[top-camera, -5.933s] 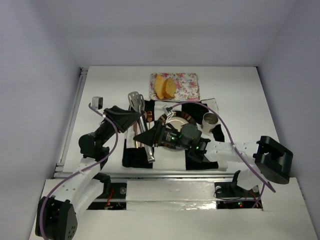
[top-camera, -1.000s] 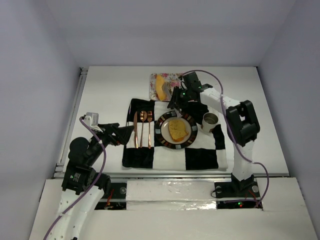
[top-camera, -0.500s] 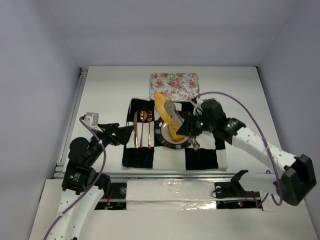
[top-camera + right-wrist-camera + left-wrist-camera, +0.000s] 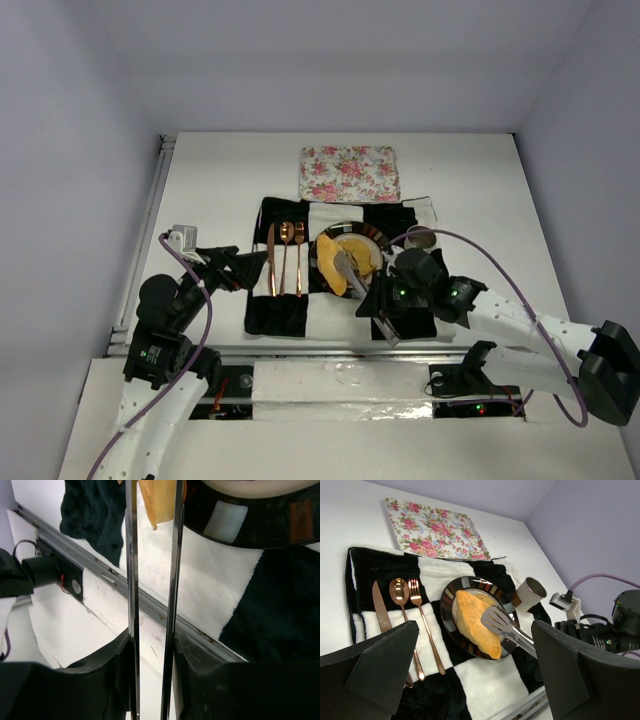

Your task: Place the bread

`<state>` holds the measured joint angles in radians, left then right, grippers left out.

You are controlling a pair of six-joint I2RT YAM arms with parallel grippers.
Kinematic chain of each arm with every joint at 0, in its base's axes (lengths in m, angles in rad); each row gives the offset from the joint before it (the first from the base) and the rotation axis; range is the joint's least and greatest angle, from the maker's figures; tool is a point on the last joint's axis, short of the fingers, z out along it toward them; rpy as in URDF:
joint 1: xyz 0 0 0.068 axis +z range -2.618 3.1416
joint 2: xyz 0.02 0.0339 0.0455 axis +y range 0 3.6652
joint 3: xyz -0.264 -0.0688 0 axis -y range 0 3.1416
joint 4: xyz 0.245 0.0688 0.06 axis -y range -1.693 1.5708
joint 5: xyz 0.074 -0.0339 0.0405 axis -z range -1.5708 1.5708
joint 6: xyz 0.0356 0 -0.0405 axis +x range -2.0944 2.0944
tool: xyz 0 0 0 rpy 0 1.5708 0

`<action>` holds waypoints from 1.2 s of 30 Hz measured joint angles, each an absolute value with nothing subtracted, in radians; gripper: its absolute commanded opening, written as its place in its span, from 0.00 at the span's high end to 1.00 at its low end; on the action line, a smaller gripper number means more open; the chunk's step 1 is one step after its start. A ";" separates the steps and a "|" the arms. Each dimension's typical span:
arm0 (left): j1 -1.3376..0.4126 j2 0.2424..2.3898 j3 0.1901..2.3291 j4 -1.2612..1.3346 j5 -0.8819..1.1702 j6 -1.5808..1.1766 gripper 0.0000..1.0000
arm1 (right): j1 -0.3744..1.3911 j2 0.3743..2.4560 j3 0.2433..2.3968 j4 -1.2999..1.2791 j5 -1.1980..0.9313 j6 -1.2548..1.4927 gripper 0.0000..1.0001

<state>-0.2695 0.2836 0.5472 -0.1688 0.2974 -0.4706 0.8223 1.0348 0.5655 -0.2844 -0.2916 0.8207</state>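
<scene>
While your right gripper sits low in the middle of the top view, its fingers are clamped on the handles of the tongs. Your right wrist camera shows the two steel arms running nearly parallel up the frame from between the black fingers.

You have the bread on the plate, at the centre of the top view. One orange-brown slice lies tilted toward the plate's left rim, and a paler yellow surface shows behind it, toward the upper right of the plate. In your left wrist view the slotted head of the tongs rests against the right edge of the tilted slice. Whether the tongs actually pinch it, you cannot tell from any view. In your right wrist view a corner of the slice shows at the top edge between the tong arms, beside the plate's dark glossy rim.

Your left gripper, at the left of the top view, has its fingers spread wide apart, with the tips near the left edge of the checkered cloth. On that cloth, left of the plate, the knife, spoon and fork lie side by side, the knife furthest left. The mug stands just right of the plate. The floral tray lies just above the cloth, toward the top of the frame.
</scene>
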 measured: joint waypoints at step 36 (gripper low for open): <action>-0.270 0.211 0.538 -0.158 0.337 -0.461 0.03 | -0.040 1.752 1.317 -0.501 -0.022 0.480 0.57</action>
